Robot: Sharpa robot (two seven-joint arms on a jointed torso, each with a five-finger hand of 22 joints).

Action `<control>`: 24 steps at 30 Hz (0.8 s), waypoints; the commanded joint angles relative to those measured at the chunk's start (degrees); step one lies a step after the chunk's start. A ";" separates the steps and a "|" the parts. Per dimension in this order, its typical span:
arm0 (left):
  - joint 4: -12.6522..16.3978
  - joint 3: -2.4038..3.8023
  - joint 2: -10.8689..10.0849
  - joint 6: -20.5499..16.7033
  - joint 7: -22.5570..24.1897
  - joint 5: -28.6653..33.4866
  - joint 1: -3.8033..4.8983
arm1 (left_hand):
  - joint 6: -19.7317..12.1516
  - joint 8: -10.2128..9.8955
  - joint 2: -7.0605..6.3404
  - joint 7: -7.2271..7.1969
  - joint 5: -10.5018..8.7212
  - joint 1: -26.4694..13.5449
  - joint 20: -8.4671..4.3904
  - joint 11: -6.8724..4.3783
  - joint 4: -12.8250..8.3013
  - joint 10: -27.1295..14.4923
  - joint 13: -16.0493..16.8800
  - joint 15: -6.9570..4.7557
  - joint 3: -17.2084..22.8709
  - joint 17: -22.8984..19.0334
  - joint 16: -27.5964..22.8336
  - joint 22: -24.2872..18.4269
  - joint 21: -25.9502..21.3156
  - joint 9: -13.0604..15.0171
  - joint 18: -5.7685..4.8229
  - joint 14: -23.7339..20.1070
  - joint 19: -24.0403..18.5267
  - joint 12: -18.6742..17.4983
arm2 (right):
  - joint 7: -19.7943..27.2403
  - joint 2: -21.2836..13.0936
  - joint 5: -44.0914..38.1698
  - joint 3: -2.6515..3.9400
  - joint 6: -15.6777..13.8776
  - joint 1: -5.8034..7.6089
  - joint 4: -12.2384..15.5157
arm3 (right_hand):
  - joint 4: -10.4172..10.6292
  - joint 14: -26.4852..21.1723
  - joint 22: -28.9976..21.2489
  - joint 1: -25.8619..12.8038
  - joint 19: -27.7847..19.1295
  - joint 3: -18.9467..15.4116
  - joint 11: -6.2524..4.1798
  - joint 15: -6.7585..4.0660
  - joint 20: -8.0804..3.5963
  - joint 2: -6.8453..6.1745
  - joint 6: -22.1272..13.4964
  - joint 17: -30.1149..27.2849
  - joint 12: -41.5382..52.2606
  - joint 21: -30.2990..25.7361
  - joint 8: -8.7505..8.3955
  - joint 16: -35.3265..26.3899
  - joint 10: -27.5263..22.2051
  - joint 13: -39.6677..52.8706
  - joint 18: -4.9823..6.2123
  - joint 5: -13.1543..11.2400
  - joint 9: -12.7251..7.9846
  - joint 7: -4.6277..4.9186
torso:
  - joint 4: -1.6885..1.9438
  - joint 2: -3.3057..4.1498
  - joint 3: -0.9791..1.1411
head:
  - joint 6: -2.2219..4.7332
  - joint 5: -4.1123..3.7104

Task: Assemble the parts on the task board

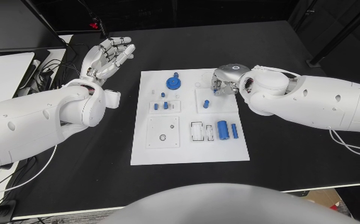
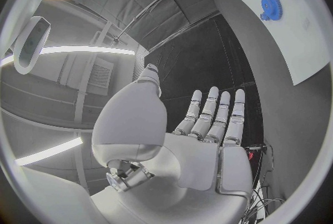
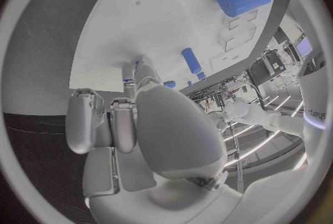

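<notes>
My right hand [image 1: 223, 82] curled over the board [image 1: 188, 148], grip unclear; left hand [image 1: 108, 57] open. Small peg [image 1: 206, 103] looked light, slick; I'd pinch its sides.

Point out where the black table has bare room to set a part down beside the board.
Bare table lies in front of the task board and on its right, below the right hand. The strip between the board and the left hand is free. Crowded: the board's far right corner under the right hand, near the blue gear.

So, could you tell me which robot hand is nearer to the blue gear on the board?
Right. The right robot hand is over the board, just beside the blue gear. The left robot hand is raised, fingers spread, off the board's far left corner.
</notes>
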 commanded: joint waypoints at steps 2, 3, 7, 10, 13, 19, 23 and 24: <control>-0.02 0.06 -0.01 0.57 6.72 0.12 0.06 | -0.44 0.36 0.63 8.57 -0.23 0.03 -0.06 0.11 -0.17 -0.40 0.03 -0.07 0.44 -0.25 0.47 0.10 -0.01 -0.10 0.22 -0.49 0.48 0.56 | 0.67 0.21 0.85 -0.23 1.04 -0.23 0.06 | -0.02 4.81 10.41 0.61 0.64 0.63 -0.09 -0.31 -0.26 0.11 0.90 9.68 -0.02 0.24 0.19 -0.21 0.80 0.06 0.38 -0.25 0.13 -0.02 | 0.02 -0.01 0.02 | -0.03 -0.04; -0.02 0.06 -0.02 0.57 6.70 0.12 0.06 | -0.44 0.36 0.63 8.57 -0.23 0.03 -0.06 0.11 -0.17 -0.40 0.03 -0.07 0.44 -0.25 0.47 0.10 -0.01 -0.10 0.22 -0.49 0.48 0.56 | 0.65 0.23 0.96 -0.23 1.10 -0.23 0.03 | -0.06 4.81 10.45 0.71 0.69 0.75 -0.11 -0.34 -0.27 0.12 1.12 9.67 -0.03 0.32 0.26 -0.21 1.04 0.07 0.36 -0.25 0.17 -0.03 | 0.02 -0.01 0.02 | -0.03 -0.04; -0.05 0.06 -0.04 0.57 6.65 0.12 0.05 | -0.46 0.48 0.81 8.57 -0.25 0.05 -0.06 0.10 -0.18 -0.49 0.01 -0.08 0.53 -0.40 0.65 0.15 0.02 -0.13 0.23 -0.52 0.58 0.81 | 0.58 0.28 1.16 -0.23 1.23 -0.23 -0.02 | -0.09 4.79 10.51 0.90 0.76 1.08 -0.09 -0.35 -0.28 0.10 1.65 9.61 -0.14 0.42 0.37 -0.24 1.64 0.07 0.33 -0.24 0.24 0.04 | -0.02 0.00 -0.03 | -0.09 -0.04; -0.06 0.06 -0.05 0.58 6.58 0.12 0.05 | -0.46 0.48 0.81 8.57 -0.25 0.05 -0.06 0.10 -0.18 -0.49 0.01 -0.08 0.53 -0.40 0.65 0.15 0.02 -0.13 0.23 -0.52 0.58 0.81 | 0.47 0.30 1.25 -0.23 1.41 -0.23 -0.04 | -0.10 4.77 10.56 1.11 0.83 1.45 -0.05 -0.34 -0.27 0.13 2.14 9.54 -0.29 0.52 0.45 -0.28 2.18 0.05 0.30 -0.23 0.29 0.12 | -0.03 0.01 -0.04 | -0.11 -0.03; -0.08 0.06 -0.05 0.59 6.54 0.12 0.05 | -0.50 0.65 1.17 8.57 -0.26 0.04 -0.06 0.10 -0.19 -0.66 -0.03 -0.08 0.69 -0.64 0.92 0.09 0.04 -0.20 0.24 -0.58 0.65 1.19 | 0.32 0.30 1.29 -0.23 1.63 -0.23 -0.06 | -0.21 4.77 10.63 1.47 0.91 1.91 -0.09 -0.36 -0.26 0.24 2.70 9.55 -0.40 0.65 0.58 -0.27 2.73 0.06 0.26 -0.21 0.37 0.13 | -0.01 0.02 -0.03 | -0.12 -0.04; -0.12 0.06 -0.04 0.59 6.48 0.12 0.05 | -0.51 0.76 1.39 8.57 -0.25 0.04 -0.06 0.10 -0.21 -0.76 -0.06 -0.08 0.79 -0.79 1.10 0.09 0.06 -0.24 0.24 -0.62 0.70 1.43 | -0.23 0.27 1.32 -0.23 2.04 -0.23 -0.01 | -0.51 4.72 10.61 2.43 0.92 3.14 -0.26 -0.47 -0.32 0.42 4.22 9.44 -0.71 0.57 0.98 -0.36 4.05 0.05 0.28 -0.16 0.59 0.12 | 0.01 0.00 0.00 | -0.13 -0.08; -0.14 0.06 -0.04 0.60 6.46 0.12 0.04 | -0.51 0.76 1.39 8.57 -0.25 0.04 -0.06 0.10 -0.21 -0.76 -0.06 -0.08 0.79 -0.79 1.10 0.09 0.06 -0.24 0.24 -0.62 0.70 1.43 | -0.25 0.21 1.32 -0.23 1.62 -0.24 0.09 | -0.61 4.66 10.52 2.71 0.82 3.65 -0.31 -0.50 -0.33 0.36 4.70 9.24 -0.95 0.35 1.03 -0.50 4.47 0.04 0.33 -0.13 0.65 0.09 | 0.02 -0.01 0.01 | -0.14 -0.10; -0.14 0.06 -0.03 0.60 6.45 0.12 0.04 | -0.51 0.76 1.39 8.57 -0.25 0.04 -0.06 0.10 -0.21 -0.76 -0.06 -0.08 0.79 -0.79 1.10 0.09 0.06 -0.24 0.24 -0.62 0.70 1.44 | -0.20 0.18 1.32 -0.23 1.37 -0.24 0.14 | -0.60 4.63 10.50 2.71 0.80 3.72 -0.31 -0.50 -0.34 0.33 4.80 9.11 -1.01 0.30 1.04 -0.58 4.53 0.03 0.35 -0.13 0.67 0.08 | 0.02 -0.02 0.00 | -0.14 -0.11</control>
